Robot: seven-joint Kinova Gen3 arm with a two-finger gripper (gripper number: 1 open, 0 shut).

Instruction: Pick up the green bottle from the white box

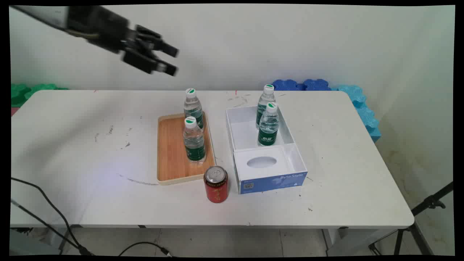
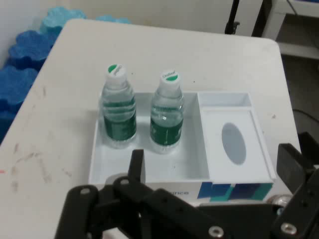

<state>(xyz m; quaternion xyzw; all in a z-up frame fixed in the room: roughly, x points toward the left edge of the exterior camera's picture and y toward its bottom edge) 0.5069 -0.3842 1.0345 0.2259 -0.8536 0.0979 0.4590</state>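
- Black gripper (image 1: 173,61) hangs high above the table's (image 1: 72,152) far left part, holding nothing and touching nothing; its two fingers stand apart, with a clear gap between them.
- Nearest under it are two bottles on the wooden tray (image 1: 170,152): the rear bottle (image 1: 193,107) at the tray's far edge, the front bottle (image 1: 194,141) near the tray's middle. Both are upright with white caps.
- Two more bottles stand upright in the open part of the white box (image 2: 149,167): left bottle (image 2: 118,107) and right bottle (image 2: 167,113) in the hand view, side by side but apart.
- Red can (image 1: 216,184) stands on the table just in front of the tray's near right corner, beside the box.
- My judgement on handling: the bottles seem full of water, so rather heavy for their size; thin plastic is smooth and can give way under pressure. A hold on the labelled body seems the firmest.
- The can seems stiff but round and slippery; a hold across its middle seems best.
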